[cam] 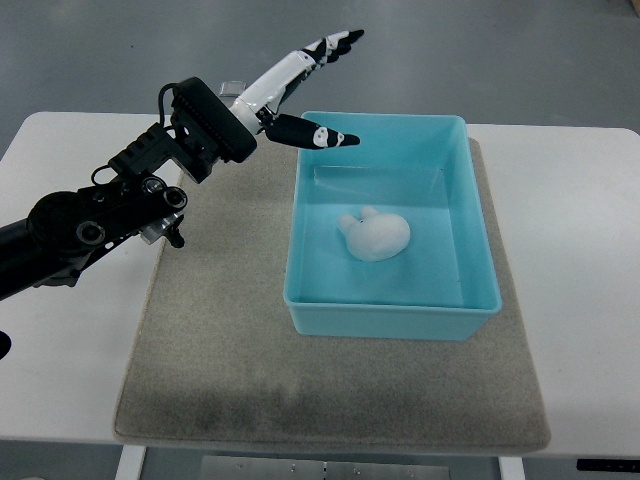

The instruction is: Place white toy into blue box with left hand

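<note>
The white toy point(375, 235), a small plush rabbit shape, lies on the floor of the blue box point(470, 180), near its middle. My left hand point(310, 85) hangs above the box's far left corner, fingers stretched out and spread, thumb pointing over the rim, holding nothing. Its black arm comes in from the left edge. The right arm is out of view.
The blue box stands on a grey-beige mat point(220, 340) that covers the middle of a white table point(580, 250). Grey floor shows beyond the table's far edge.
</note>
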Controlling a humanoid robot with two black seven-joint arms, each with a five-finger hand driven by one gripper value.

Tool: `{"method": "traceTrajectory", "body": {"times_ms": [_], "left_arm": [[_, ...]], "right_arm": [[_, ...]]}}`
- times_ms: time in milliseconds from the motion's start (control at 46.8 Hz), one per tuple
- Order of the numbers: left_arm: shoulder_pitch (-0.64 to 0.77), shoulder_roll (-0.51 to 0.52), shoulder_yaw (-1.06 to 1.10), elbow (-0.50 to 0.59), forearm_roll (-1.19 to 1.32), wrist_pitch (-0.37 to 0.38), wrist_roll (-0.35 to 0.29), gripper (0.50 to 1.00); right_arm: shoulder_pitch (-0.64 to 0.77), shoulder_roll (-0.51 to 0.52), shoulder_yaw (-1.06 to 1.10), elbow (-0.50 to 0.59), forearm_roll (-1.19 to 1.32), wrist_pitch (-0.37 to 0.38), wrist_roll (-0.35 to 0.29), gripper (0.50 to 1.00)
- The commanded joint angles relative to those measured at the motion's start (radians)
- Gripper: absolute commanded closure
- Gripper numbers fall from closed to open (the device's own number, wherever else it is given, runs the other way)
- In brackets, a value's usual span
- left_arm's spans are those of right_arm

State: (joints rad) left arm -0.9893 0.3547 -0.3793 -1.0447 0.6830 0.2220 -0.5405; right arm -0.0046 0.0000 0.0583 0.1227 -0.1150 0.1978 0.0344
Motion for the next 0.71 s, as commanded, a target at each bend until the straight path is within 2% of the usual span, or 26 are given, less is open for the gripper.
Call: {"method": "traceTrajectory", "body": {"times_ms": [0,128,363,449,577,684], "left_arm": [[0.000,0.004,-0.049,0.002,-0.212,-0.003,0.004,0.510],[-0.003,0.010,-0.059,0.018,-0.393,0.000,0.008,0.510],[0.012,0.020,-0.116,0.115,-0.505,-0.021,0.019,0.508],[0.058,0.015,-0.180,0.137,-0.647,-0.079,0.019,0.508],[0.121,0.026,-0.220,0.140,-0.809,-0.228,0.017,0.508],[0.132,0.036,-0.224,0.141,-0.835,-0.254,0.031,0.508]], "right_arm": [[0.000,0.000,0.000,0.000,0.000,0.000,0.001,0.564],[0.000,0.000,0.000,0.000,0.000,0.000,0.001,0.564],[0.000,0.000,0.000,0.000,0.000,0.000,0.001,0.564],[0.000,0.000,0.000,0.000,0.000,0.000,-0.001,0.564],[0.000,0.000,0.000,0.000,0.000,0.000,0.001,0.564],[0.000,0.000,0.000,0.000,0.000,0.000,-0.001,0.564]]}}
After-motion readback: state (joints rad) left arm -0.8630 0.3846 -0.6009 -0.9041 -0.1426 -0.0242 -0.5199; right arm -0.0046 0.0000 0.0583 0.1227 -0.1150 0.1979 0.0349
